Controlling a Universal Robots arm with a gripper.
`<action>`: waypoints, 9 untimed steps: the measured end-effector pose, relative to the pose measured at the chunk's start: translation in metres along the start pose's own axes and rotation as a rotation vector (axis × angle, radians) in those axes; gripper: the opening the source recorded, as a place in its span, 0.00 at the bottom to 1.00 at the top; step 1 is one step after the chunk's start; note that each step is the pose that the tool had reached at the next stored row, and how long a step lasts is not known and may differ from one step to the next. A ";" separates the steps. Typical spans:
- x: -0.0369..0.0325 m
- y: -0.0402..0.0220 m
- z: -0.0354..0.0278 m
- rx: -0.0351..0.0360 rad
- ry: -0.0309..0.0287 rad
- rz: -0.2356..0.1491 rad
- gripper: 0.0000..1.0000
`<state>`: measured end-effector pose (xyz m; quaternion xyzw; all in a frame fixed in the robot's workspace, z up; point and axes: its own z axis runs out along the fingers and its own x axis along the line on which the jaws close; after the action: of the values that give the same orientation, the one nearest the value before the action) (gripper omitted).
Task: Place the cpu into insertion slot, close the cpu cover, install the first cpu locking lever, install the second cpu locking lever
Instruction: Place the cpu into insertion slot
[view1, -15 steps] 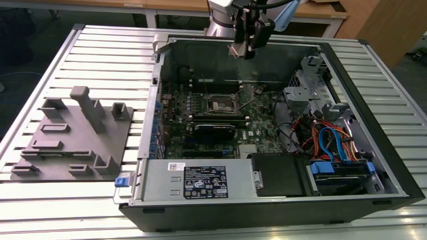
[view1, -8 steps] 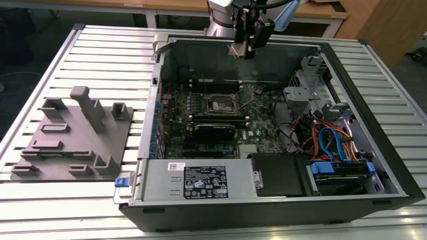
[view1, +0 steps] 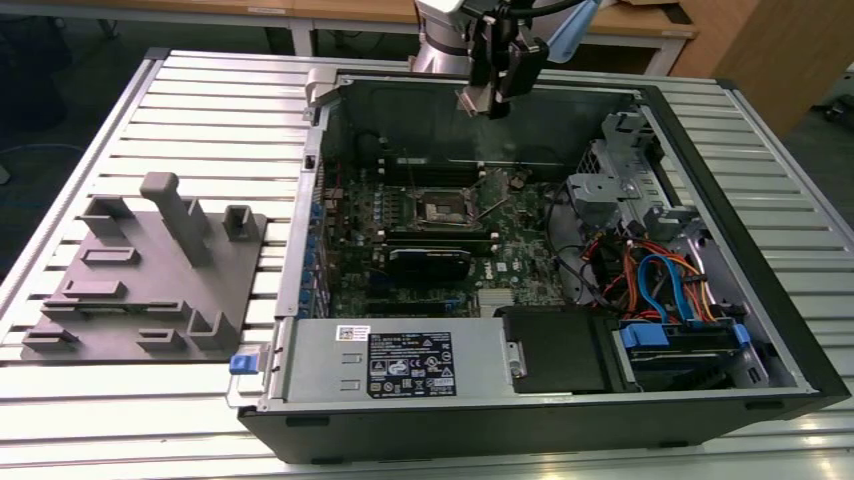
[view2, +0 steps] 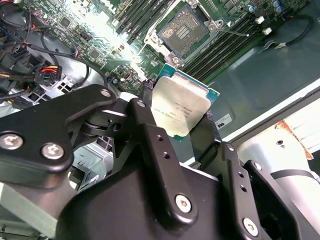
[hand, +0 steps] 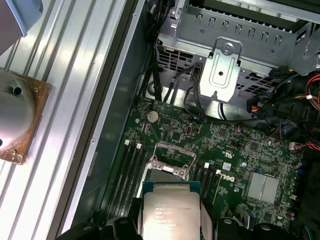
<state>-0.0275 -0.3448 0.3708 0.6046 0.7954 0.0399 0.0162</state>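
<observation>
**One CPU in the tool, socket waiting: no step finished**

Exterior view: in the upper centre of the frame, the tool (view1: 483, 104) is gripping the single cpu (view1: 474, 100) above the computer case (view1: 747, 300). It is hanging well apart from the one insertion slot (view1: 443, 207) at mid-frame.

Second wrist view: the tool is clamping the cpu by opposite edges, and the slot is lying bare.

First wrist view: the one cpu cover (hand: 172, 152) is apparently standing open.

Placing, closing and both levers are remaining.

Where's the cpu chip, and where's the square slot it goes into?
cpu (view2: 180, 106): second wrist view, middle of its silver top.
insertion slot (view2: 184, 31): second wrist view, its dark centre.
</observation>
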 end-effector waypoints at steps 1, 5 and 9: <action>0.0000 0.0000 0.0000 0.0000 0.0000 0.000 0.54; 0.0000 0.0000 0.0000 -0.0001 -0.0003 0.004 0.54; 0.0000 0.0000 0.0000 -0.0001 -0.0004 0.004 0.54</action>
<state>-0.0275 -0.3448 0.3708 0.6063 0.7941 0.0399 0.0163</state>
